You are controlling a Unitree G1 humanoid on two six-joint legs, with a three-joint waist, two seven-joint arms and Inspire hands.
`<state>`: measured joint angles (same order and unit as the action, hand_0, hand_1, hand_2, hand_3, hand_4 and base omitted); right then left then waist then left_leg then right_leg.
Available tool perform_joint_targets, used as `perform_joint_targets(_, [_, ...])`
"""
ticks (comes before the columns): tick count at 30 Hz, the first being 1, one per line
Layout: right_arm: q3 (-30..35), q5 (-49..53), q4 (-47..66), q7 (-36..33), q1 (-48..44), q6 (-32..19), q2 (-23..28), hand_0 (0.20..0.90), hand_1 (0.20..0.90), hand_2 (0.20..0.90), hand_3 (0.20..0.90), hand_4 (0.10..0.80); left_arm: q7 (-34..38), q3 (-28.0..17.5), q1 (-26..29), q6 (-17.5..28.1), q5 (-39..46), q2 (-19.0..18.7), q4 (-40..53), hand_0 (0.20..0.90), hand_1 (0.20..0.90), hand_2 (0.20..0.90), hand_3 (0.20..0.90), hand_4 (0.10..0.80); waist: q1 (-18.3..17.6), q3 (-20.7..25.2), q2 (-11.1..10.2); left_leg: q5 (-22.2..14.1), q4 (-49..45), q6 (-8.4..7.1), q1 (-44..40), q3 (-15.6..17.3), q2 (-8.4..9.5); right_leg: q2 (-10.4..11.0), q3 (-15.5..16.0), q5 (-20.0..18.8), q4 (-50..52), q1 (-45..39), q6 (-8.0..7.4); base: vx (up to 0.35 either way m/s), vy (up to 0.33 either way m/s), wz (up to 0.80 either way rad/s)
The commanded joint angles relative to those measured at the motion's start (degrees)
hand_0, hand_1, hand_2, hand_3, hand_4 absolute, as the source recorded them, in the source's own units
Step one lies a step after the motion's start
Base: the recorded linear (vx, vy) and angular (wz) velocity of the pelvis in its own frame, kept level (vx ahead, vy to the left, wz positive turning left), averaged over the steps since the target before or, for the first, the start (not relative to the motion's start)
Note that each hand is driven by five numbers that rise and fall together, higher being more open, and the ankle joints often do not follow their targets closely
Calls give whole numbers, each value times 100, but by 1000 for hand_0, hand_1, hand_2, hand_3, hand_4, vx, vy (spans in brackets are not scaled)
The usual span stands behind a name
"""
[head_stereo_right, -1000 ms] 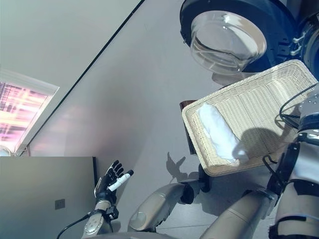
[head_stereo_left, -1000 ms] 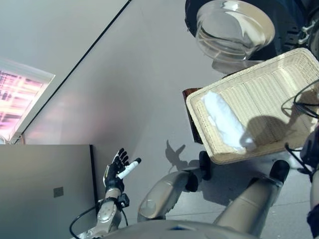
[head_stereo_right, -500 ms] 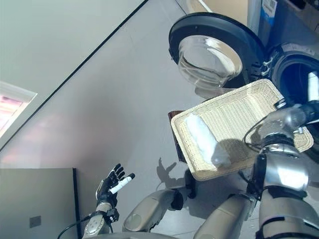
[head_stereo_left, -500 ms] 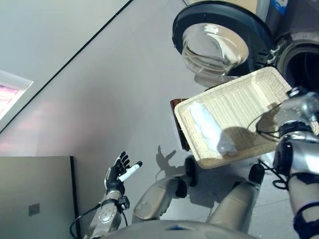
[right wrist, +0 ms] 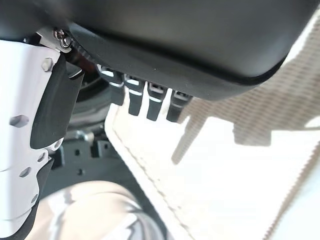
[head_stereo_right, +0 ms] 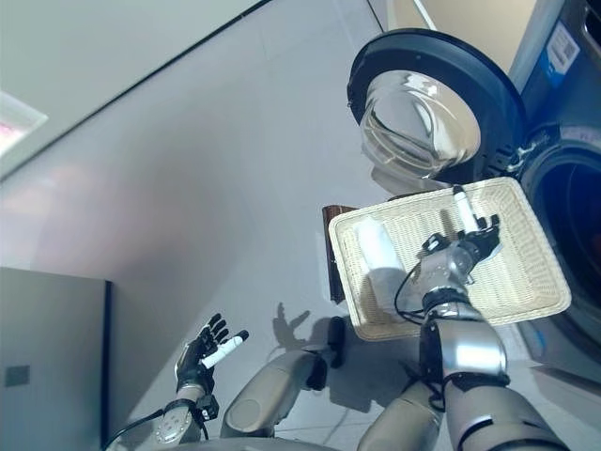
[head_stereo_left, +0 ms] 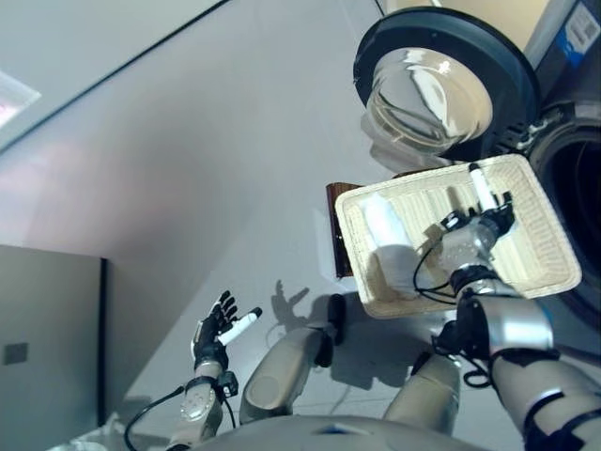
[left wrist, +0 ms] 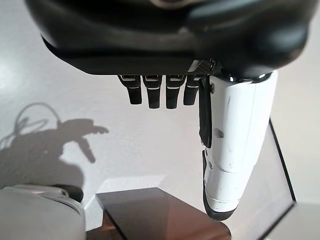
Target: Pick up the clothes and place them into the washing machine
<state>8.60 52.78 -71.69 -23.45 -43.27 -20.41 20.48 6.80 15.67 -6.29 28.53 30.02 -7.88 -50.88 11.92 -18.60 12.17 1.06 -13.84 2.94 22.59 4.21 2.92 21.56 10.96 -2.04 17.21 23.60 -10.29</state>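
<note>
A rolled white cloth (head_stereo_left: 388,240) lies at the left end of a shallow cream wicker basket (head_stereo_left: 540,268), which rests on a dark brown stool (head_stereo_left: 334,205). My right hand (head_stereo_left: 476,223) hovers over the middle of the basket, to the right of the cloth, open with its white-covered thumb straight and nothing held; the basket's weave (right wrist: 280,115) shows past its fingers (right wrist: 150,97). Behind the basket the washing machine's round door (head_stereo_right: 427,108) stands open, and the dark drum opening (head_stereo_right: 575,202) is at the far right. My left hand (head_stereo_left: 222,327) is open and empty, well above the floor.
A grey cabinet (head_stereo_left: 47,329) stands at the lower left. The stool (left wrist: 160,215) also shows in the left wrist view. Grey floor lies between the left hand and the basket.
The camera has swung, bringing the machine's drum into view. My right arm has come in from the right edge to over the basket's middle. The cloth and the left hand are unchanged.
</note>
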Motion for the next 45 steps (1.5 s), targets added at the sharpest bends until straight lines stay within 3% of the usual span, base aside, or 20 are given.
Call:
perform_joint_targets(1, [-139,-82,582,275,383,-497,-93,900,900,900,900,800,202,-449,197,235,-112,-483,-226,900,900,900,900,800,149,223,-318,237,240,-704,173,-184,-235,11,96,11,-253,-632,-3,70,-74,3])
perform_joint_targets(7, [-357,-740,392,422,1516,-214,-610,900,900,900,900,800,236,-688,190,143,-405,-480,-801,900,900,900,900,800,60,647,-873,263,645,-730,-402,-282,-297,-161,323,-89,-834,-1373,-25,109,-65,6])
perform_joint_targets(13, [-577,-1832,-90,493,2392,228,-877,900,900,900,900,800,260,-957,133,58,-754,-458,-1308,900,900,900,900,800,-25,1218,-1214,284,1065,-757,-950,-277,-391,-298,435,-309,-1408,-1887,-82,108,-62,-1])
perform_joint_targets(19, [-921,-3261,-422,217,2791,544,-986,900,900,900,900,800,423,-1127,95,-82,-1171,-443,-1973,900,900,900,900,800,-86,1666,-1379,258,1380,-788,-1459,-170,-527,-454,356,-501,-1931,-2271,-111,85,-54,-4])
perform_joint_targets(24, [-1337,-4389,-478,-77,2886,804,-907,900,900,900,900,800,513,-1186,36,-141,-1407,-416,-2100,900,900,900,900,800,-19,1814,-1394,247,1542,-784,-1748,-151,-590,-512,372,-543,-2137,-2486,-116,75,-42,-9])
perform_joint_targets(33, [-1874,-5218,-730,-366,2488,1155,-666,900,900,900,900,800,529,-959,176,-173,-1345,-308,-1923,900,900,900,900,800,63,1306,-1336,316,1443,-764,-1533,-442,-629,-568,530,-411,-1857,-2363,-47,-33,-41,5])
perform_joint_targets(39, [-2027,-5064,-826,-721,1831,1144,-488,900,900,900,900,800,561,-614,412,-41,-1112,-387,-890,900,900,900,900,800,284,362,-1117,345,780,-763,-715,-908,-540,-501,835,-236,-1217,-1866,57,-215,-44,38])
perform_joint_targets(45, [-2088,-4714,-847,-982,1238,1042,-375,900,900,900,900,800,625,-468,552,88,-892,-473,19,900,900,900,900,800,398,-97,-1081,262,236,-753,-37,-1061,-470,-382,880,-102,-643,-1264,119,-102,30,23])
